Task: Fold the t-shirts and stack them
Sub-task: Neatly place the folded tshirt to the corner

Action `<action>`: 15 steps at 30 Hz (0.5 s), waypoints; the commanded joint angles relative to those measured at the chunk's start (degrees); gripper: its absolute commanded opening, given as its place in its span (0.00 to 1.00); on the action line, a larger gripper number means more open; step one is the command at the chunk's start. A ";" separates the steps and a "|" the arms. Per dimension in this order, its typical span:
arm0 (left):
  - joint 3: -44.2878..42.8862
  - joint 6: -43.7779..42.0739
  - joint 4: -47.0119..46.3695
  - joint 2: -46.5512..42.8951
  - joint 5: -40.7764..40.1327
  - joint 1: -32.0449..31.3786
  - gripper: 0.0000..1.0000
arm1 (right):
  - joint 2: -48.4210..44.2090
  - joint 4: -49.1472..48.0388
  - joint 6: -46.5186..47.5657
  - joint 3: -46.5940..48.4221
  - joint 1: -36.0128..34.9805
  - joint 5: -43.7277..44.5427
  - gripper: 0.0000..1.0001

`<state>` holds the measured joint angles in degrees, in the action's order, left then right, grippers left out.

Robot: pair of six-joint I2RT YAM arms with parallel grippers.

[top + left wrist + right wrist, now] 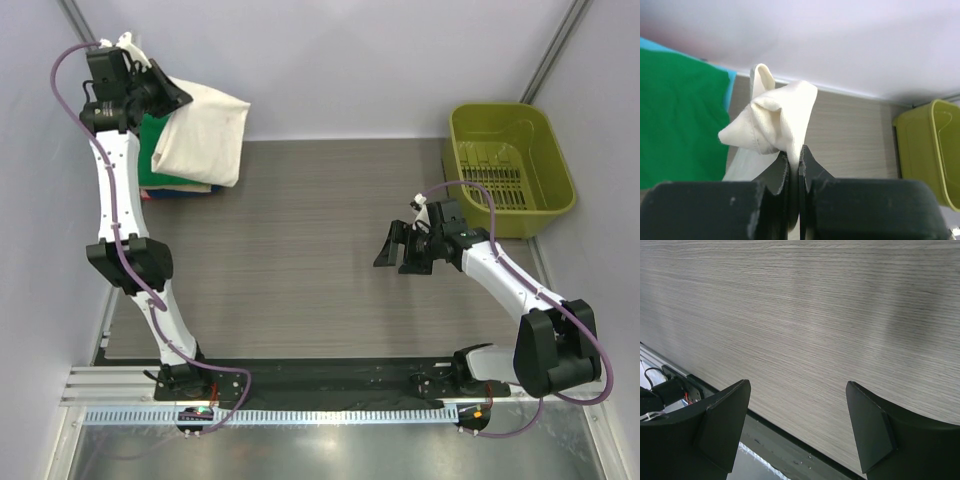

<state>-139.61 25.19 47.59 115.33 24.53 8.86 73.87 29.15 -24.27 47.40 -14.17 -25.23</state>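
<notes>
Left hand (794,156) tight on cream t-shirt (777,117)

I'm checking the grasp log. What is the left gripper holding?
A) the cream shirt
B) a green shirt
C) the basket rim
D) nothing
A: in the left wrist view, the left gripper is shut on a bunched fold of the cream shirt.
</notes>
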 commanded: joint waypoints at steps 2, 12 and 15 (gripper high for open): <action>-3.30 1.53 -7.07 -0.46 2.89 2.56 0.00 | 0.23 -1.72 0.28 0.68 -0.06 -1.04 0.83; -7.60 0.91 -8.39 4.11 3.67 5.19 0.00 | 2.34 -2.34 0.02 0.33 -0.06 -1.66 0.83; -8.66 1.26 -9.10 5.61 4.81 6.34 0.00 | 2.51 -2.60 -0.07 -0.02 0.02 -1.92 0.83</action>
<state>-144.59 25.58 44.23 120.92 26.33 13.43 76.53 28.34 -24.29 47.33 -14.17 -25.91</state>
